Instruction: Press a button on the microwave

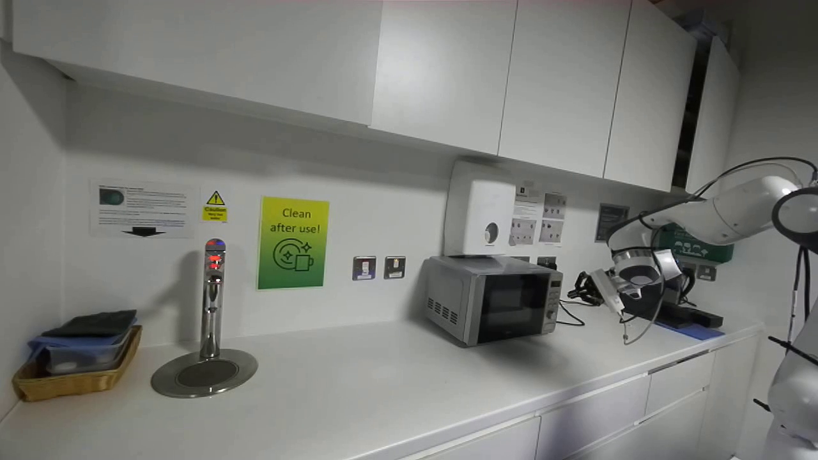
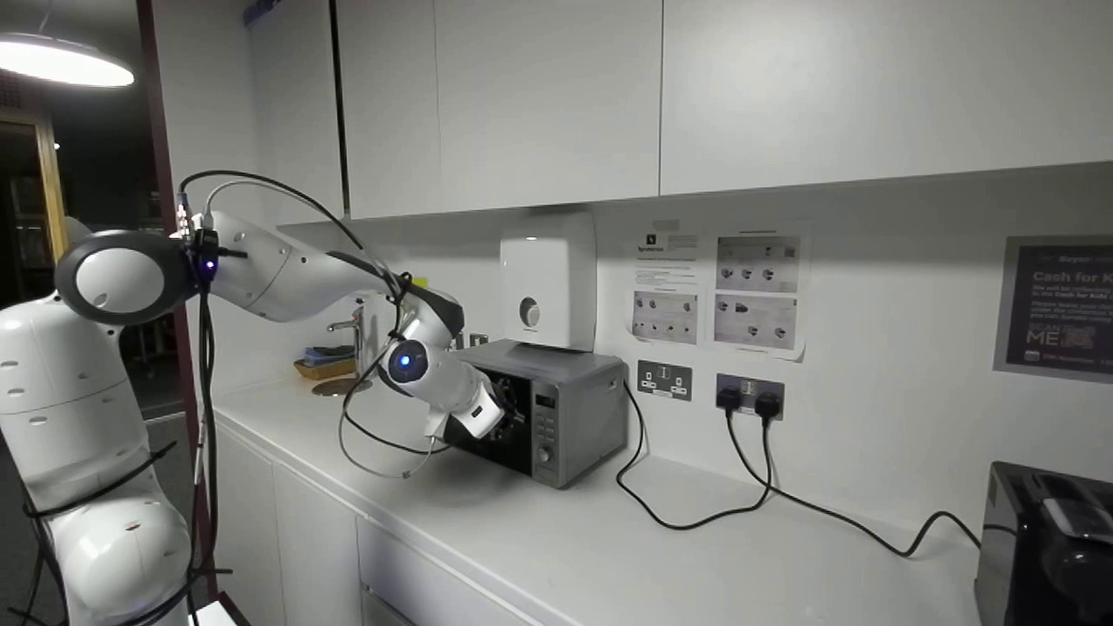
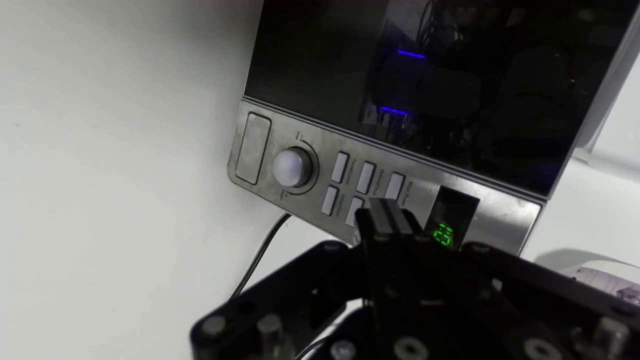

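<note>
You're holding the claw (image 3: 390,216) together in front of the microwave (image 1: 498,299) | reach looking nearly done | buttons (image 3: 366,178) seemingly awaiting your press

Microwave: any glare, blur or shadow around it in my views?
Wrist view: pale sheen on the control panel, blue streaks on the door window, uncovered buttons fairly crisp, gripper dark and soft; in an exterior view: soft shadow on the counter by the microwave, its buttons too small to read.
</note>
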Controlling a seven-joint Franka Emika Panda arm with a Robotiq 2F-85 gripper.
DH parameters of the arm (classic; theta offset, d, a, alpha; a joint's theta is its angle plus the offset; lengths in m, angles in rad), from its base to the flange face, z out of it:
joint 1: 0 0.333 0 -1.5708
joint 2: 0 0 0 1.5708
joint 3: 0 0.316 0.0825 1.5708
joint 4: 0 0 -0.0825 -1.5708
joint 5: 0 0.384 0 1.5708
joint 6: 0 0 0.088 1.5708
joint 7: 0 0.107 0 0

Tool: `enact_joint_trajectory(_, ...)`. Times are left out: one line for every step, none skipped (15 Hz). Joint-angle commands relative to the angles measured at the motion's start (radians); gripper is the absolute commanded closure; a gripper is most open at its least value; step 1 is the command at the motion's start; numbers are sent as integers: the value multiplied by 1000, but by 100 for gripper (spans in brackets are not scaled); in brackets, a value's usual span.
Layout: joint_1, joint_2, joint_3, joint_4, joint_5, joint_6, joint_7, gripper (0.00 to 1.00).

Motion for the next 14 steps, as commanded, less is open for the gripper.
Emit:
enact_joint_trajectory(-10, 11, -15, 30, -23, -31, -11, 100)
enact_joint_trajectory(-11, 11, -17, 28, -35, -39, -5, 100)
enact_joint_trajectory(-12, 10, -19, 33, -28, -41, -16, 100)
enact_joint_trajectory(-2, 3, -6, 5, -20, -6, -3, 100)
enact_joint_trajectory(-2, 3, -6, 5, -20, -6, -3, 99)
enact_joint_trajectory(-2, 4, -6, 3, -20, -6, -3, 99)
enact_joint_trajectory(-2, 4, -6, 1, -20, -6, -3, 99)
enact_joint_trajectory(-1, 4, -6, 1, -20, -6, -3, 99)
enact_joint_trajectory(-1, 4, -6, 0, -20, -6, -3, 99)
enact_joint_trajectory(-1, 4, -6, 0, -20, -6, -3, 99)
enact_joint_trajectory(-1, 6, -7, 7, -4, -8, -15, 100)
enact_joint_trajectory(-1, 11, -7, 18, 13, -7, -18, 100)
enact_joint_trajectory(-2, 14, -8, 26, 25, -6, -19, 100)
enact_joint_trajectory(-3, 17, -9, 35, 39, -6, -25, 100)
